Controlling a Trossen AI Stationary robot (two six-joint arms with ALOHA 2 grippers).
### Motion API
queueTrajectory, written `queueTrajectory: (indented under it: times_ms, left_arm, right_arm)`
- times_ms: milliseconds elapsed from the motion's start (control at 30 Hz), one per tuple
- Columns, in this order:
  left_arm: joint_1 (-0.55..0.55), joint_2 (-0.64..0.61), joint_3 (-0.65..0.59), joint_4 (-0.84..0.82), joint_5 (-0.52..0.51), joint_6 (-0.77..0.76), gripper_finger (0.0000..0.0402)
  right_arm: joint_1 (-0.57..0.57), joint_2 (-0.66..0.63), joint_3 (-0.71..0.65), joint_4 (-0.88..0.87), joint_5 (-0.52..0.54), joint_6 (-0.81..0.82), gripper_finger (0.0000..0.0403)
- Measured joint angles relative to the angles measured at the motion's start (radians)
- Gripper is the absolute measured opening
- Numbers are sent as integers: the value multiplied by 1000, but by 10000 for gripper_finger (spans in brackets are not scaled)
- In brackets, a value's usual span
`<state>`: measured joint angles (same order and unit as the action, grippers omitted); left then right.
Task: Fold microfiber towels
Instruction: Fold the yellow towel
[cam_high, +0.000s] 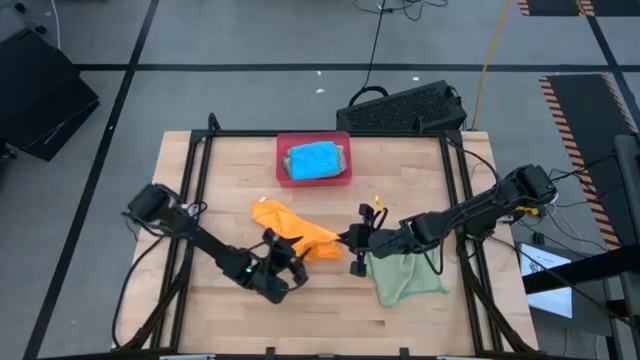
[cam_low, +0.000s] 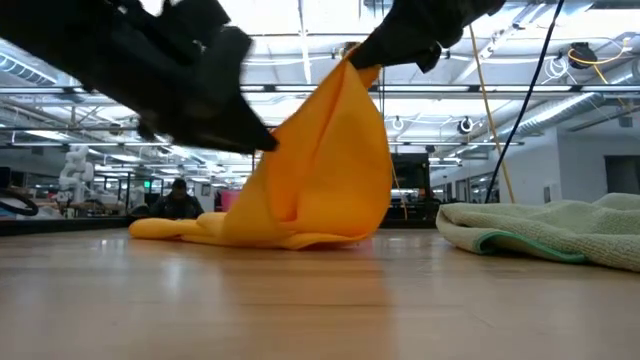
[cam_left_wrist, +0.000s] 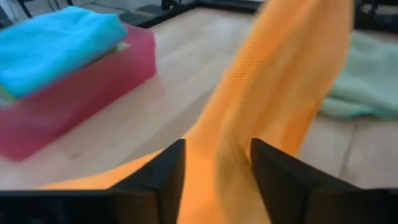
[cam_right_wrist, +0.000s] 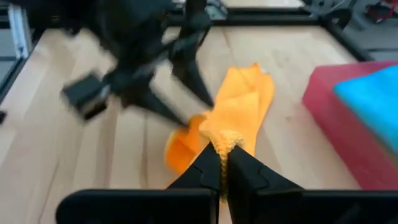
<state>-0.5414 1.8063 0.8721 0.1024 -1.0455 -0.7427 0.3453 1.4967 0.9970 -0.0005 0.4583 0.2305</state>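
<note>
Your right gripper (cam_right_wrist: 222, 163) pinches the orange towel (cam_high: 295, 228) aloft; your left gripper (cam_left_wrist: 217, 171) straddles its hanging edge, half-open.

So from table level, the orange microfiber towel (cam_low: 320, 170) is pulled up into a tall peak, with its top corner pinched shut in the right gripper (cam_low: 352, 55) coming in from above. The left gripper (cam_low: 262, 138) is a dark blur touching the cloth's near edge partway up. The towel's lower part trails flat on the wooden table (cam_low: 300, 300). A light green towel (cam_low: 545, 232) lies crumpled off to one side, apart from it.
</note>
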Motion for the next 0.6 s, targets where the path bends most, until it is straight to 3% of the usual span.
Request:
queueTrajectory:
  times_ms: [167, 333, 467, 600]
  left_arm:
    - [-47, -136, -1, -314, 34, -99, 123]
    - [-39, -221, -3, -616, 46, -200, 105]
    - [-34, -282, -3, -507, 104, -164, 104]
    - [-61, -264, -2, -208, 160, 79, 118]
  right_arm:
    - [6, 0, 0, -20, -22, 19, 4]
    - [11, -7, 0, -17, -48, 16, 4]
    - [5, -12, 0, -9, -39, 7, 4]
    - [-24, -12, 0, 12, -16, -11, 4]
